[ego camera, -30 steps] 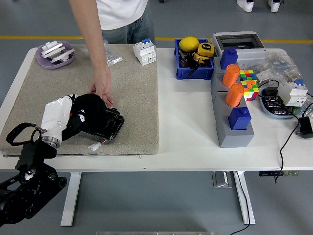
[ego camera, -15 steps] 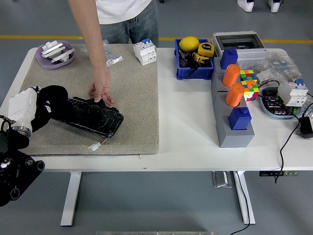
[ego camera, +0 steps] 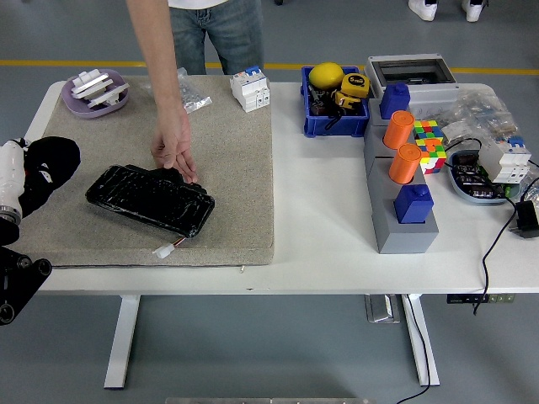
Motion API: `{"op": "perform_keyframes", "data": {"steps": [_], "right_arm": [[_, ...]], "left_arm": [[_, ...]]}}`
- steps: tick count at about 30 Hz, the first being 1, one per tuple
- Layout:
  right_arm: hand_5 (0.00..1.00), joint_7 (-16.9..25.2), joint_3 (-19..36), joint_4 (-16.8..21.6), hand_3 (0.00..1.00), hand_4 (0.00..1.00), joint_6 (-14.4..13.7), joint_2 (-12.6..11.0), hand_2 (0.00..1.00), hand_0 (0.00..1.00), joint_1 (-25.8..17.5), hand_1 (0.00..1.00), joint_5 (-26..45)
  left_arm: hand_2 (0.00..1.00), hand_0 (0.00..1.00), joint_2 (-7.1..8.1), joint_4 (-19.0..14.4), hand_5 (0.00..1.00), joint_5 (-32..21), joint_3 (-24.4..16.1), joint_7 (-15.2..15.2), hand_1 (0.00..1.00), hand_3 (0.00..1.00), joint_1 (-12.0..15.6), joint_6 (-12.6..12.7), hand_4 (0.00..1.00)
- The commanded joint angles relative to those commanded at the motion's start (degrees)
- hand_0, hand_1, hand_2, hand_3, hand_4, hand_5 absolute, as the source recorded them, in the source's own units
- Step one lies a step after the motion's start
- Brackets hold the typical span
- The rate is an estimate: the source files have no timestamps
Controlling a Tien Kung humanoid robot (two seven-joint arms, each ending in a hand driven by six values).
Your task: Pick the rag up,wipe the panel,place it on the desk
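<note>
The grey mat (ego camera: 227, 151) covers the white table's (ego camera: 337, 244) left half; the black panel (ego camera: 150, 199) lies on it, steadied by a person's hand (ego camera: 173, 150); the left hand (ego camera: 38, 172), at the mat's left edge, clutches the dark rag (ego camera: 52, 160); lower it flat onto bare mat, then release.

We are seeing the robot's left hand (ego camera: 46, 168) covered in black, a white wrist casing behind, black jointed links below; the person (ego camera: 198, 34) is wearing blue jeans.
</note>
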Motion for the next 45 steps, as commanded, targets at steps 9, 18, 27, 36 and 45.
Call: {"op": "perform_keyframes", "data": {"steps": [9,18,27,36,45], "right_arm": [[0.537,0.0,0.0,0.1,0.637,0.998,-0.1,0.2,0.687,0.781,0.3,0.525,-0.1],[0.537,0.1,0.0,0.1,0.637,0.998,-0.3,0.4,0.687,0.780,0.4,0.521,-0.1],[0.536,0.1,-0.2,0.0,0.636,0.998,-0.3,0.3,0.686,0.781,0.2,0.516,0.0],[0.536,0.1,-0.1,-0.1,0.635,0.998,-0.5,0.2,0.686,0.781,0.0,0.514,0.0],[0.534,0.1,0.0,-0.1,0.633,0.998,-0.7,0.1,0.686,0.782,0.0,0.512,-0.2]], "left_arm": [[0.574,0.436,0.02,4.1,0.002,-6.1,3.3,-7.2,0.515,0.537,-2.6,-3.1,0.349],[0.630,0.656,0.36,6.9,0.002,-7.7,6.0,-8.8,0.716,0.554,-4.0,-5.3,0.539],[0.733,0.773,0.33,7.3,0.002,-6.6,5.5,-8.7,0.805,0.568,-3.8,-4.9,0.646],[0.747,0.780,1.22,6.0,0.002,-5.3,4.5,-8.1,0.810,0.568,-3.0,-5.4,0.665],[0.781,0.797,1.84,3.9,0.115,-6.7,3.7,-9.1,0.821,0.610,-1.8,-8.4,0.817]]}}
